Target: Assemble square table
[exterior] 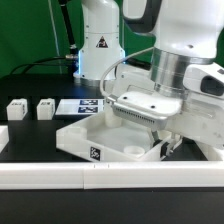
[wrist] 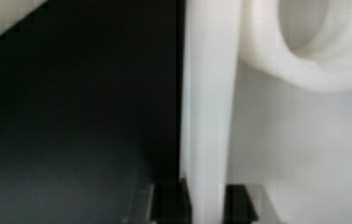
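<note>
The square tabletop, a white slab with a raised rim and a black-and-white tag on its near side, lies in the middle of the black table. My gripper is at the slab's edge toward the exterior view's right, shut on the rim. In the wrist view the rim wall runs between my two dark fingertips, with the gripper closed on it. A round corner socket shows beside it. Two short white tagged legs stand at the exterior view's left.
The marker board lies behind the slab. The long low white border wall runs along the near side. The robot's white base stands at the back with cables beside it.
</note>
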`<state>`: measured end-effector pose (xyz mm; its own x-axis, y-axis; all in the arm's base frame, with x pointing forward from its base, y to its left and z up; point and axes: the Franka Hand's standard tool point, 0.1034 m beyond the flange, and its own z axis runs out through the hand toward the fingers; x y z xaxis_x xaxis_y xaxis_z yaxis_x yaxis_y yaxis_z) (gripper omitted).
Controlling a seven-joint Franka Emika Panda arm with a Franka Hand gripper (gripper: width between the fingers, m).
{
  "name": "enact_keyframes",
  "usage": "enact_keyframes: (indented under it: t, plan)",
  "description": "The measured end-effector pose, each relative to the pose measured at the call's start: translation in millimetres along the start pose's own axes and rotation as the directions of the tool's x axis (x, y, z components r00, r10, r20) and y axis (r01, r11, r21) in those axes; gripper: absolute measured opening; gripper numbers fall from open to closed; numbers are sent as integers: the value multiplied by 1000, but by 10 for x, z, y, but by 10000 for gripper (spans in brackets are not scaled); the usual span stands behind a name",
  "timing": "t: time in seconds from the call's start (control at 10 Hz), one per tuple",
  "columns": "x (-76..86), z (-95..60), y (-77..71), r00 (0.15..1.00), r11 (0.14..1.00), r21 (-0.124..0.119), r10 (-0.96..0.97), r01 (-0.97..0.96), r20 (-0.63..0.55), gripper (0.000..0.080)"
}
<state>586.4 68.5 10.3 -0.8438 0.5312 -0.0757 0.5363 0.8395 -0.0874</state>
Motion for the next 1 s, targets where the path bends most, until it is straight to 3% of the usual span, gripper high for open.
enact_keyframes:
  t: [0.1,0.5,0.6,0.8,1.0]
  plan:
    - [11,5,-37,998,998,-8,-69,69,-5,61]
    - [40,9,-100,970,970,16,-241,242,-10,62]
    - [111,-7,-19,954,954,16,-300,300,-13,60]
    - [215,-21,149,898,898,-6,-439,439,-15,60]
    - [208,-13,145,822,822,-33,-569,569,-17,61]
